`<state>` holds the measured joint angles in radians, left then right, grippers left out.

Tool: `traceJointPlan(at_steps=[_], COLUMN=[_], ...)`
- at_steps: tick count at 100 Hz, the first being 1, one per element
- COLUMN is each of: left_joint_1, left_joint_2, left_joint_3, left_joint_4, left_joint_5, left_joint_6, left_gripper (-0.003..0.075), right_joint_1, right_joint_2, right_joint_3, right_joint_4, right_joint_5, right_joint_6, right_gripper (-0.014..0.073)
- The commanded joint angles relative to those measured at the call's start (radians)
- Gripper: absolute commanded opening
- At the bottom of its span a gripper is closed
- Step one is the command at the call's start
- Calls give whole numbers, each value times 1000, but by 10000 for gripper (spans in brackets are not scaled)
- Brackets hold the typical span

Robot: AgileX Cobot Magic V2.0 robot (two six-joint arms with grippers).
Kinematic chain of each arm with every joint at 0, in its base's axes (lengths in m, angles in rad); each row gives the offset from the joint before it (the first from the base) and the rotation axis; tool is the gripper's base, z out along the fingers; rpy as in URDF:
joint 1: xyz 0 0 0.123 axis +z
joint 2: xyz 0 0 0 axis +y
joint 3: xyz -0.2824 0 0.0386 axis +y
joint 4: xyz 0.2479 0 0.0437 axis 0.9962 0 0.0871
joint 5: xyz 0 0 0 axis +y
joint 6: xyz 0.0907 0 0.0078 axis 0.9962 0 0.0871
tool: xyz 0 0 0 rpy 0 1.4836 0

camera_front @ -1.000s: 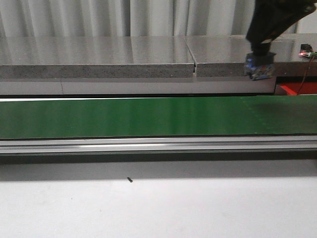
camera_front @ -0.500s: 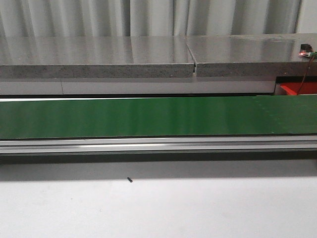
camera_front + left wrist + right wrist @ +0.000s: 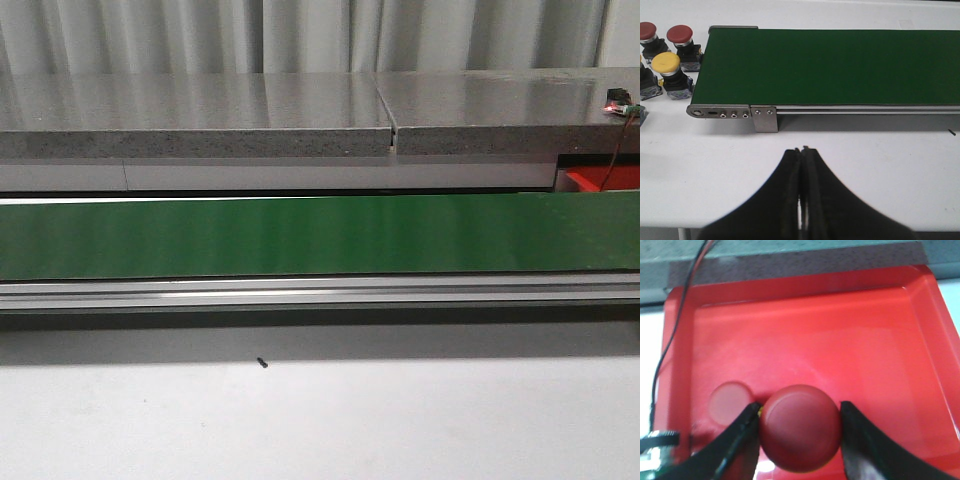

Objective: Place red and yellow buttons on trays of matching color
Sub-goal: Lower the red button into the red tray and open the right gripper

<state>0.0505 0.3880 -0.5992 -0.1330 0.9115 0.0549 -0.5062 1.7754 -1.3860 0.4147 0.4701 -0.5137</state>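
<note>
The right claw (image 3: 800, 432) pinched a red button (image 3: 800, 426) by its cap, low in the frame over the red tray (image 3: 805, 330); the left claw (image 3: 801, 187) was pressed together above the white tabletop (image 3: 880, 155); at upper left, two red buttons (image 3: 679, 35) and a yellow button (image 3: 666, 62) stood beside the green belt (image 3: 830, 65)

Pale pleated curtains (image 3: 300, 35) hang behind a grey stone-like counter (image 3: 200, 115) above a white table (image 3: 320, 420).
</note>
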Motion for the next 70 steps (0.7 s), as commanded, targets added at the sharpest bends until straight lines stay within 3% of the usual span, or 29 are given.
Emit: traceJointPlan(at_steps=[1,18,45,60,70], left_joint_1=[-8,-8,-8,-8,-8], left_joint_2=[6,6,6,6,6], left_joint_3=[-26,-26,-26,-26,-26], left_joint_4=[-16,-16,-16,-16,-16], left_joint_5=[-60,-60,-60,-60,-60], left_joint_6=[-1,-1,-1,-1,-1], left_gripper=[-20,-20,-20,-20,-20], right_joint_1=[-17,-34,-34,-34,-34], right_joint_2=[-7,66,146,159,159], right_joint_3=[-25,-25,-25,-25,-30], right_joint_4=[76,166,173,173,173], right_joint_5=[-106,-151,-210,-214,-216], right_joint_6=[0,0,-3,-4,-4], right_gripper=[68,68,90,226,414])
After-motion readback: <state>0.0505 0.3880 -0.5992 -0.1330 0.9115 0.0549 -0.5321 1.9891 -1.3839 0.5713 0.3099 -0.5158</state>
